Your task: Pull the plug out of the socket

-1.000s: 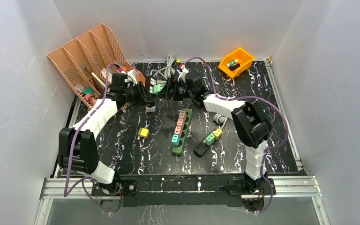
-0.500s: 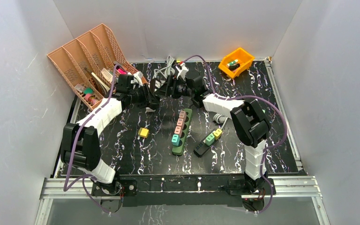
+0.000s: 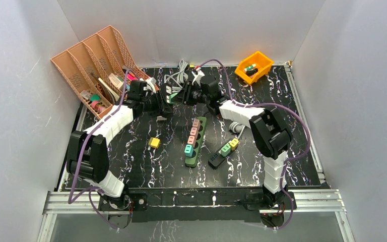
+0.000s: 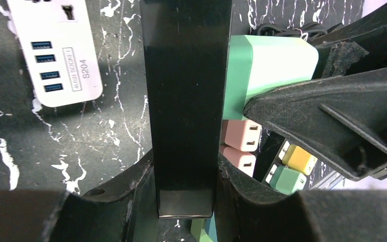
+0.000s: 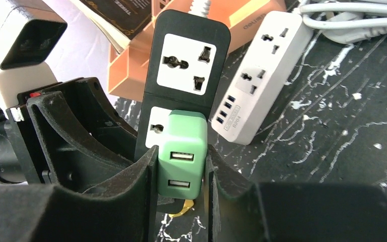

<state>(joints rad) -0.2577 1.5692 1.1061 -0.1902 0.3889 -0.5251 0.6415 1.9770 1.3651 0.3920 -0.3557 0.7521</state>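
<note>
Far across the bench (image 3: 131, 156), my left end effector (image 4: 184, 174) clamps the black socket strip (image 5: 189, 55) — my right end effector (image 5: 180, 174) pinches the green plug (image 5: 181, 143) seated in it.

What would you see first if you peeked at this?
The mint green plug, pinched by the right tool, sits in a black socket strip that the left tool clamps, at the far middle. A big peach file rack stands far left, and a bright orange bin far right.
</note>
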